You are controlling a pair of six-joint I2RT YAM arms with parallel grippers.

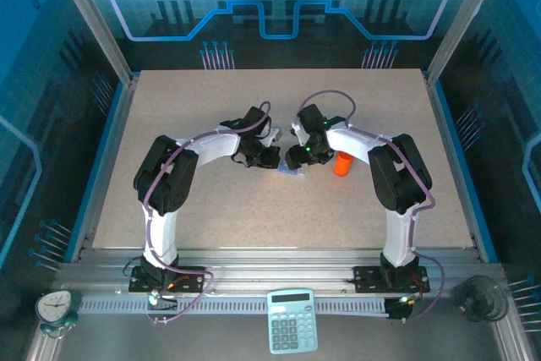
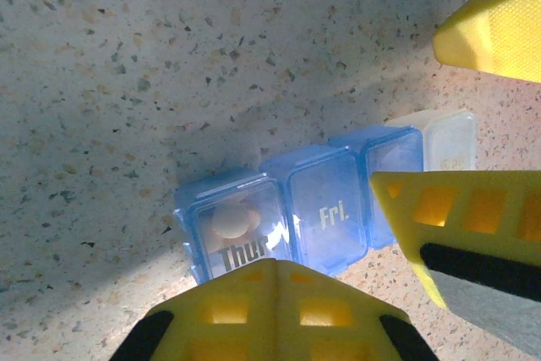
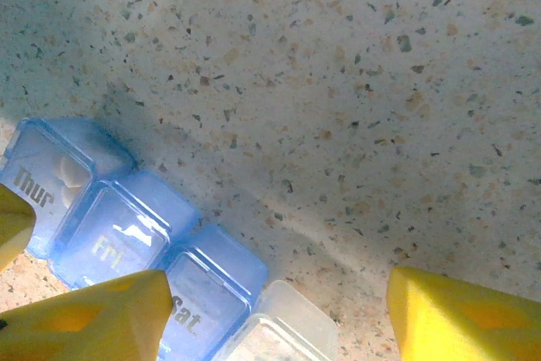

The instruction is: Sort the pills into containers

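Where the left arm [image 1: 169, 179] arches in from its base, the left gripper [image 1: 266, 158] hangs low over the middle of the speckled desk [image 1: 211, 217]. Its yellow jaws are pressed together right at the near edge of the "Thur" compartment [image 2: 228, 251]; whether they touch it I cannot tell. That compartment, with pale round pills [image 2: 230, 219] inside, is the end of the blue pill box [image 2: 325, 213] nearest the left gripper. The box lies flat on the desk between the two grippers, and runs on through "Fri" and "Sat" to a clear end cell [image 2: 448, 141]. Next, the right gripper [image 3: 279, 281] hovers with its jaws apart and nothing clamped, the "Sat" and clear cells lying in the gap between them. Farther right, an orange bottle [image 1: 342, 163] sits on the desk close by the right arm [image 1: 397, 175].
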